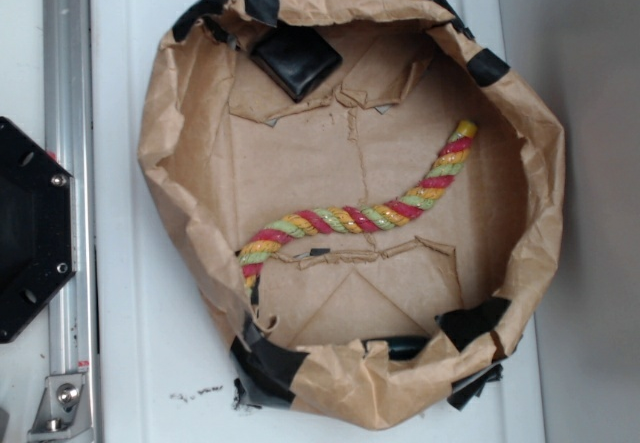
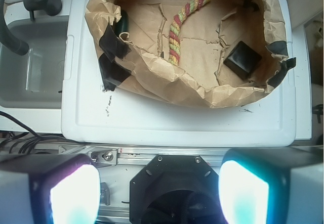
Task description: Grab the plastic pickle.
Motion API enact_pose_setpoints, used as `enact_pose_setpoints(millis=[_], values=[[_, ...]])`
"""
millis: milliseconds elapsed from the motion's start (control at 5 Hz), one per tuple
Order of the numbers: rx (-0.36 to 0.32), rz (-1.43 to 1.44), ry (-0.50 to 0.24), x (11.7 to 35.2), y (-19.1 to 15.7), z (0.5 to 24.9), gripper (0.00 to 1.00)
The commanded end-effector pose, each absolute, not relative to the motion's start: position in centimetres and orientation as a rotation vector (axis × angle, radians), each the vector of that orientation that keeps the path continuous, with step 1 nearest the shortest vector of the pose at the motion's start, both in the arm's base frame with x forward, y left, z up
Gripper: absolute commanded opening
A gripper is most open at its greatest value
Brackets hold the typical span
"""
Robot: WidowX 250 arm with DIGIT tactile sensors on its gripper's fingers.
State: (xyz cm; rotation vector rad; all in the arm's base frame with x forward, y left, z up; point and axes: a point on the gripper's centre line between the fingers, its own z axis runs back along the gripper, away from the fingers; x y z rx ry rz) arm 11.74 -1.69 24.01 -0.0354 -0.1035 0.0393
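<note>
Small glossy dark-green plastic pickle (image 1: 398,346) lies inside crumpled brown paper bag nest (image 1: 180,93), tucked against wall beside black tape patch (image 2: 114,42), mostly hidden. Gripper (image 2: 159,193) well apart, outside bag, over robot base; fingers (image 2: 75,196) spread wide, holding nothing. One red-yellow-green twisted rope (image 1: 350,220), one flat black square pad (image 1: 295,60). No readable writing.

Lighting: even, diffuse, moderately bright; soft shadows inside the paper bag (image 1: 350,393). Exterior view: slightly soft, grainy. Wrist view: the hand's fingers (image 2: 73,196) blown out, glowing, out of focus; white bench (image 2: 177,123) mildly glaring.
</note>
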Motion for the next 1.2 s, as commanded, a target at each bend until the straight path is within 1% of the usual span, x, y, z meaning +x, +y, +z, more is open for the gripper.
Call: enact_pose_setpoints(millis=[0,200,400,600,800,1000], values=[[-0.035,0.039,-0.104,11.7,-1.7,24.0,1.0],[-0.074,0.083,-0.127,15.4,-1.1,22.0,1.0],[-0.137,0.153,-0.21,20.3,0.1,19.8,1.0],[-0.137,0.182,-0.241,24.5,2.0,16.9,1.0],[-0.187,0.037,-0.272,27.1,2.6,14.0,1.0],[-0.148,-0.206,-0.254,27.3,2.9,12.6,1.0]])
